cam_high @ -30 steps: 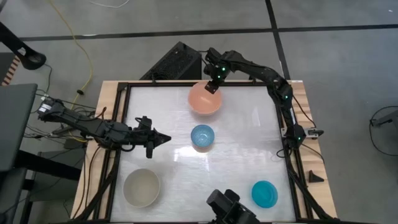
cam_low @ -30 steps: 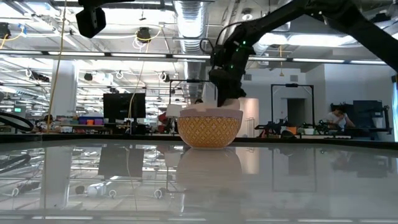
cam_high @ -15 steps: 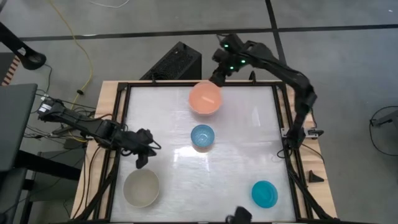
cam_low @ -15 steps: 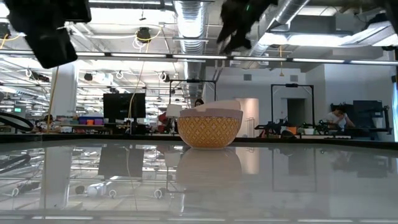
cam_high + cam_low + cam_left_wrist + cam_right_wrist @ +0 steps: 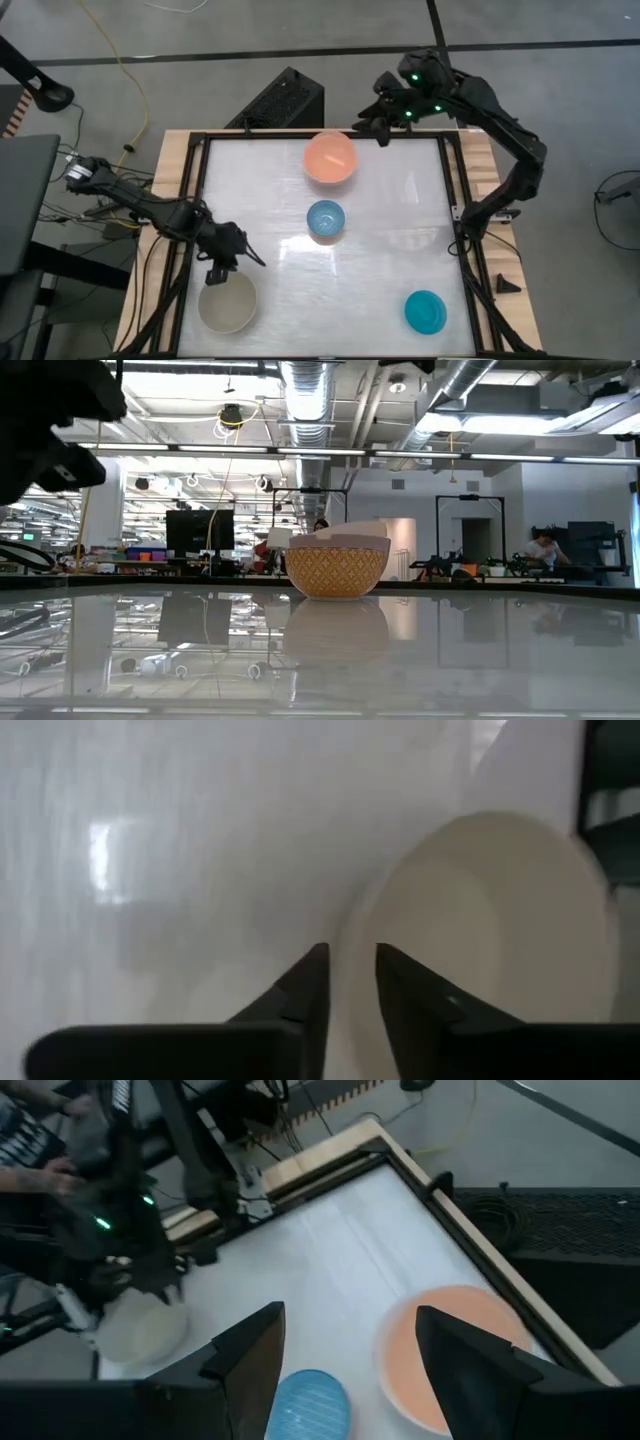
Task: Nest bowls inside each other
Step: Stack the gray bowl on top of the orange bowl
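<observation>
Four bowls stand upright on the white table. A salmon-pink bowl [image 5: 330, 157] is at the far middle, a light blue bowl [image 5: 325, 219] at the centre, a teal-blue bowl [image 5: 426, 311] near right and a grey-beige bowl [image 5: 227, 302] near left. My left gripper [image 5: 220, 272] points steeply down over the grey-beige bowl's far rim [image 5: 355, 935], its fingers [image 5: 312, 970] a narrow gap apart. My right gripper [image 5: 378, 128] hangs high over the table's far edge, open wide [image 5: 350, 1370], with nothing between its fingers.
A black frame [image 5: 452, 200] runs round the table's edges. A black box [image 5: 285, 98] sits on the floor beyond the far edge. Bare table lies between the light blue and teal-blue bowls.
My right gripper has left the salmon-pink bowl's far rim, rising and swinging toward the far right; the bowl stays put. My left gripper has tipped from nearly level to pointing steeply down and has sunk toward the near edge, over the grey-beige bowl.
</observation>
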Tool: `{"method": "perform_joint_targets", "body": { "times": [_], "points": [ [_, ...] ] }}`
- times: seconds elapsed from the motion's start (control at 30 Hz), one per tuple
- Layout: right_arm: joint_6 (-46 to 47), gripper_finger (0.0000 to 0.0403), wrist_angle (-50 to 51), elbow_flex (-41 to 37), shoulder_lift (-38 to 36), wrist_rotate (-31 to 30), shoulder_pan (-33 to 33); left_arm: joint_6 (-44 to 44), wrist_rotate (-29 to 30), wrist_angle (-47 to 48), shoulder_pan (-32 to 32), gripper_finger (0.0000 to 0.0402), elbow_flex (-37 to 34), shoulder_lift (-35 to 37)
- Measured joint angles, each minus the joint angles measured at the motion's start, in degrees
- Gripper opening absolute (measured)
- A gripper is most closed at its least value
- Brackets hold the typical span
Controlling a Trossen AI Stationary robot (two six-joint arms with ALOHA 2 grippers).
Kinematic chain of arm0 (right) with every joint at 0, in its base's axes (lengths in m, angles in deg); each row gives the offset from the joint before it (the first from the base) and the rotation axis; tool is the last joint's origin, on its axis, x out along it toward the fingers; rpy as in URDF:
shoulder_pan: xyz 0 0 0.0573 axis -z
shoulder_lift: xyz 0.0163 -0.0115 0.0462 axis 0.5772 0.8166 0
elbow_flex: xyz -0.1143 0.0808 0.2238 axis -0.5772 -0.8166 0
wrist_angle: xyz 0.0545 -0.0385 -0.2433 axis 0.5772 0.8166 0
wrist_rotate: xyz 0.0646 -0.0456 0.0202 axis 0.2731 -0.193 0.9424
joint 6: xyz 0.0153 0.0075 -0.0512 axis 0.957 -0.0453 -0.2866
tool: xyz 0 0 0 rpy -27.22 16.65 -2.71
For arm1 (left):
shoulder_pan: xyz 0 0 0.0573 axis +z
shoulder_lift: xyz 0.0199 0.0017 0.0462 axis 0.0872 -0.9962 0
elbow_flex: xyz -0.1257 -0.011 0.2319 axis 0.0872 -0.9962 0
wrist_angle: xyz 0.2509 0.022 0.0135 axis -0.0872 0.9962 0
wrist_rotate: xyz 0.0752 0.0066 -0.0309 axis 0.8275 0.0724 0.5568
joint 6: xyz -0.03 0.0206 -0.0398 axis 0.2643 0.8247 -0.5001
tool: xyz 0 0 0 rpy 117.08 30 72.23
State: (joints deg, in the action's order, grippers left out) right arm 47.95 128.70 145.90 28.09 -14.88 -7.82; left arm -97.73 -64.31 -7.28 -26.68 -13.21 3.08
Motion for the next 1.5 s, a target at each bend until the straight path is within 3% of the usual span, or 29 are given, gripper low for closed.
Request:
{"method": "perform_joint_targets", "body": {
  "times": [0.2, 0.37, 0.47, 0.57, 0.63, 0.87, 1.17, 1.33, 1.5],
  "points": [
    [2.96, 0.0260, 0.36, 0.00, -2.07, -1.75, -4.06, 1.35, -4.45, -0.74, -0.26, 0.0127, 0.00, -8.66],
    [4.34, 0.0260, 1.36, 0.00, -2.71, -4.47, -7.38, 3.03, -9.39, -4.38, -0.29, 0.0137, 0.00, -17.50],
    [4.93, 0.0259, 1.74, -0.02, -2.90, -5.26, -8.94, 4.26, -9.74, -8.50, -0.28, 0.0110, -0.02, -22.08],
    [6.19, 0.0259, 2.05, -0.02, -2.98, -6.28, -10.61, 4.99, -9.06, -15.27, 0.77, 0.0034, 0.00, -24.61],
    [6.35, 0.0259, 2.46, -0.02, -2.98, -6.48, -11.44, 4.43, -8.46, -19.78, 2.62, 0.0012, -0.02, -25.30],
    [7.70, 0.0259, 5.12, -0.02, -2.98, -10.67, -14.53, -0.24, 0.51, -34.71, 13.18, 0.0001, -0.04, -20.94],
    [9.81, 0.0259, 5.99, -0.07, -3.49, -14.97, -18.46, -7.03, 12.03, -57.79, 34.00, 0.0000, -0.02, -12.69],
    [11.88, 0.0259, 6.22, -0.07, -3.64, -16.51, -20.75, -13.53, 12.19, -63.60, 46.55, 0.0000, 1.20, -15.56],
    [13.62, 0.0259, 6.25, -0.07, -3.64, -18.80, -23.82, -15.66, 4.36, -63.28, 53.68, 0.0000, 8.40, -24.65]
  ]
}}
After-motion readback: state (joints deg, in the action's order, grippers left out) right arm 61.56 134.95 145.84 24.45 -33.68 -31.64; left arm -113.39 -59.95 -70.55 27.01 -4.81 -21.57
